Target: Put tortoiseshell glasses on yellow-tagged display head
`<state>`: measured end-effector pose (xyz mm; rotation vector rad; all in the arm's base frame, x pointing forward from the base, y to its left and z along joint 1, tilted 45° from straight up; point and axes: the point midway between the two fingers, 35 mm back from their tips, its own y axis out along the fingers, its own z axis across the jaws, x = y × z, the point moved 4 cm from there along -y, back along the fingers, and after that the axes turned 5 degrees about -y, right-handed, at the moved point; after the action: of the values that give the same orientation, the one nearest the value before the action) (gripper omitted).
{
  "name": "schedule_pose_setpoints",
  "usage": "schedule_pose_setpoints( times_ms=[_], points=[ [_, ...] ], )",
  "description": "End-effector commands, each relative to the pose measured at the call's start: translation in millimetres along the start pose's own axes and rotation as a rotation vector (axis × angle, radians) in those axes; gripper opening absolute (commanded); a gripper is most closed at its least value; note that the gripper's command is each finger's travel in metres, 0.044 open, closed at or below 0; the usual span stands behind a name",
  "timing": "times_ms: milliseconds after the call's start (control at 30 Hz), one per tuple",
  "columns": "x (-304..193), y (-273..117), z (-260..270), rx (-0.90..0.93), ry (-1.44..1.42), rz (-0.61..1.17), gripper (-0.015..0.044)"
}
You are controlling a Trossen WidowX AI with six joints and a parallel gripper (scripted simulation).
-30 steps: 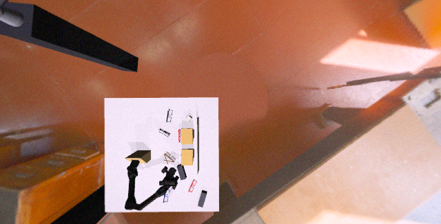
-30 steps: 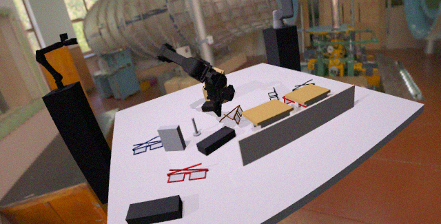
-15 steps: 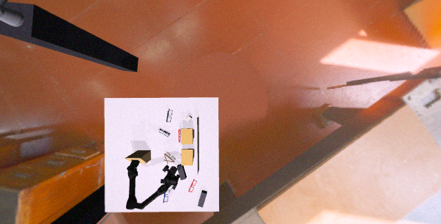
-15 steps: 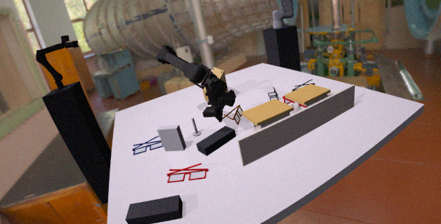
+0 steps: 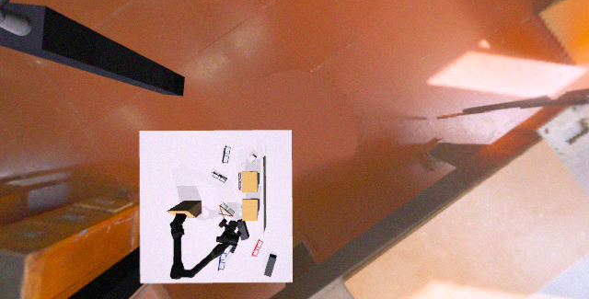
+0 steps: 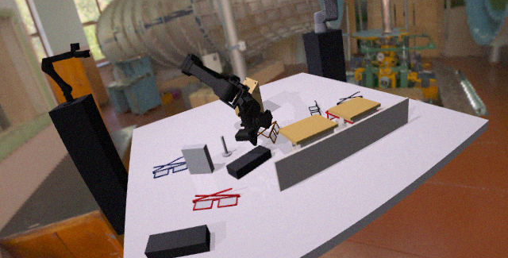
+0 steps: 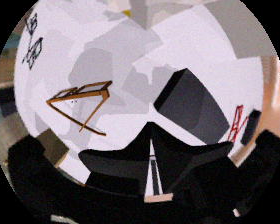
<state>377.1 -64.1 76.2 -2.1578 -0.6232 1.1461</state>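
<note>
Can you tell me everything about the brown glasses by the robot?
The tortoiseshell glasses are orange-brown, with two squarish see-through lenses and two thin temples that cross. They look like shiny plastic, maybe. They're near the closed tool, which isn't holding them. They aren't on a head.

so there's this plain white square table (image 5: pixel 156 244) (image 6: pixel 397 143) (image 7: pixel 136 125). the brownish tortoiseshell glasses (image 5: pixel 226 210) (image 6: pixel 274 132) (image 7: pixel 79 95) are on it with the temples crossing, near a long black block (image 5: pixel 243 230) (image 6: pixel 249 162) (image 7: pixel 191 105). red glasses (image 5: pixel 258 247) (image 6: pixel 216 200) (image 7: pixel 236 125) lie off past that block, and blue glasses (image 5: pixel 222 262) (image 6: pixel 170 167) are just beside an upright grey box (image 6: pixel 198 159). another dark block (image 5: pixel 271 265) (image 6: pixel 178 241) sits by a corner, and a long grey panel (image 5: pixel 264 193) (image 6: pixel 342 144) stands on edge.
</note>
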Motion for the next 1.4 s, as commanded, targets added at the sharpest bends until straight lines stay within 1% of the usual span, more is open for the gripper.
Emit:
schedule_pose_setpoints(
  times_ms=[0, 1367],
  points=[
    [0.9, 8.8, 4.2, 0.01, -0.013, 0.006, 0.0],
    [0.2, 8.8, -12.6, 0.01, -0.012, 0.006, 0.0]
  ],
)
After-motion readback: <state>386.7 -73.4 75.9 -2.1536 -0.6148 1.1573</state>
